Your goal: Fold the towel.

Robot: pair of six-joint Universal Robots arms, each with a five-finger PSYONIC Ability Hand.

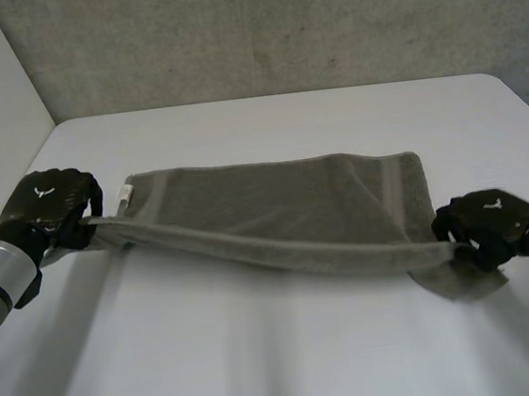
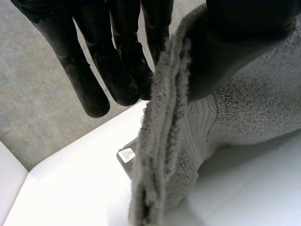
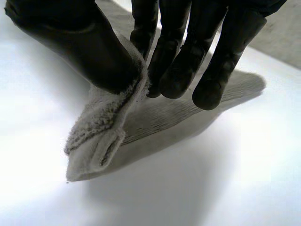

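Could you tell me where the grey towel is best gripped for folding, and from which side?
At the two corners of its near long edge, one from each short end, in a pinch. The left hand and right hand hold the towel so: the edge hangs raised at a slant, higher at the left, and may fold over unevenly.

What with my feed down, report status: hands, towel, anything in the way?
Left hand pinching towel at left end. Right hand pinching right end. Near edge lifted, rest on table. Nothing in the way.
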